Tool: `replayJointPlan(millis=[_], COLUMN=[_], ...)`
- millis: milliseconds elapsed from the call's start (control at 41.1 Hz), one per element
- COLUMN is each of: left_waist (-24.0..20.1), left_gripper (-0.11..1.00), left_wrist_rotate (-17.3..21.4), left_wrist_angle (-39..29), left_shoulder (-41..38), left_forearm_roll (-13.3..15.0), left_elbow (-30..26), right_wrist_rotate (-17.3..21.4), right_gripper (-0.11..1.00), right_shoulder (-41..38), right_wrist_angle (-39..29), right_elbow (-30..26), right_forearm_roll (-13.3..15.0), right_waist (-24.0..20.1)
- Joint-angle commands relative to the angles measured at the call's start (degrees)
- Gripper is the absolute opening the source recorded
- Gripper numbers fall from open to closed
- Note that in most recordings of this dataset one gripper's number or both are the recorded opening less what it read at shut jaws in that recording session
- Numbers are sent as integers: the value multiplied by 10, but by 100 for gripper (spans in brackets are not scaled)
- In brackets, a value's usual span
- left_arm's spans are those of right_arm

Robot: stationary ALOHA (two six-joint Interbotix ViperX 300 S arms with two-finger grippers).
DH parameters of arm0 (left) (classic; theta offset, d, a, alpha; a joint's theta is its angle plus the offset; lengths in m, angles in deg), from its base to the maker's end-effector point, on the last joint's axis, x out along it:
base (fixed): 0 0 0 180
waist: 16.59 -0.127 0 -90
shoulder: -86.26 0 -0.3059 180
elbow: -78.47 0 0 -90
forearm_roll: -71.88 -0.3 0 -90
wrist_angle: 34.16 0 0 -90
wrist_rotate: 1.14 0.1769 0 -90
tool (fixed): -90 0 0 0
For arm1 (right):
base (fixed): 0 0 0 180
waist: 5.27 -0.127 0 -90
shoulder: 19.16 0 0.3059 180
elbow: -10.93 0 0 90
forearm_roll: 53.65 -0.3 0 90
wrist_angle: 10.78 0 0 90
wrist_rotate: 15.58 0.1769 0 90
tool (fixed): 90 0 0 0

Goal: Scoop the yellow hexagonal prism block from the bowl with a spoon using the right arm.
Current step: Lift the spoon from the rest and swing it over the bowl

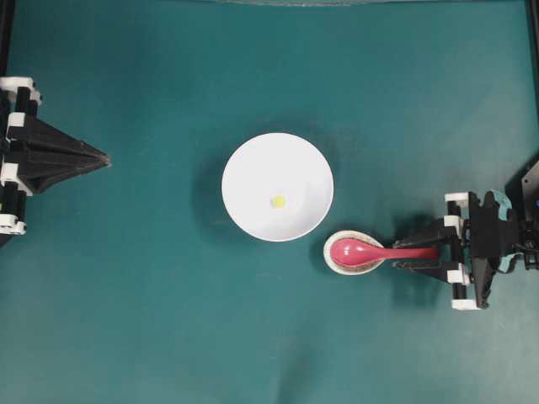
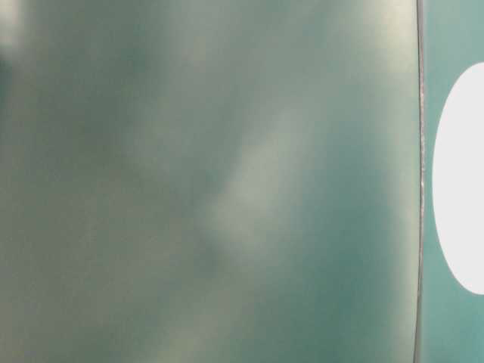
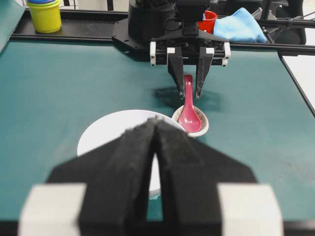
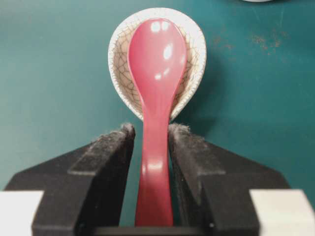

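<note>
The white bowl (image 1: 278, 164) stands mid-table with the tiny yellow block (image 1: 279, 201) lying inside it. Just right of it, the pink-red spoon (image 1: 362, 250) rests with its head in a small crackled dish (image 1: 337, 263). My right gripper (image 1: 400, 254) straddles the spoon's handle (image 4: 156, 162); its jaws stand close on both sides, with a thin gap still showing on the left side, so it is open. In the right wrist view the gripper (image 4: 150, 130) sits just in front of the dish (image 4: 118, 64). My left gripper (image 1: 105, 158) is shut, far left, pointing at the bowl (image 3: 106, 130).
Beyond the table's far edge in the left wrist view stand a yellow cup (image 3: 45, 14), a red cup (image 3: 209, 20) and a blue cloth (image 3: 238, 25). The table-level view is a blur apart from a white shape (image 2: 461, 181) at its right edge.
</note>
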Motion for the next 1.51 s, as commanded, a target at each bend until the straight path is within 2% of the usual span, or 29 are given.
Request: replayJointPlan(millis=[0, 146, 268, 487, 658, 852, 1047, 1266, 1486], left_waist=[1, 1, 1, 1, 1, 1, 1, 1, 1], left_gripper=[3, 3, 3, 3, 3, 3, 3, 3, 3], left_wrist_rotate=[-1, -1, -1, 0, -1, -1, -1, -1, -1], left_wrist_angle=[4, 4, 4, 3, -3, -3, -4, -3, 4], left_shoulder=[-5, -5, -5, -5, -5, -5, -5, -5, -5], left_forearm_roll=[-1, -1, -1, -1, -1, -1, -1, -2, -1], left_elbow=[-17, -17, -17, -17, -17, -17, -17, -17, -17], right_wrist_rotate=[-1, -2, -3, -16, -59, -141, -218, -231, -231], right_gripper=[41, 36, 24, 23, 23, 23, 23, 23, 23], right_shoulder=[5, 5, 7, 48, 118, 222, 302, 328, 326], right_wrist_angle=[6, 10, 22, 18, -27, -161, -350, -549, -684], right_elbow=[-4, -4, -6, -20, -38, -78, -134, -193, -246], right_forearm_roll=[-1, -1, -2, -1, -1, -1, -1, 1, 10], right_waist=[0, 2, 2, 2, 23, 89, 183, 291, 354])
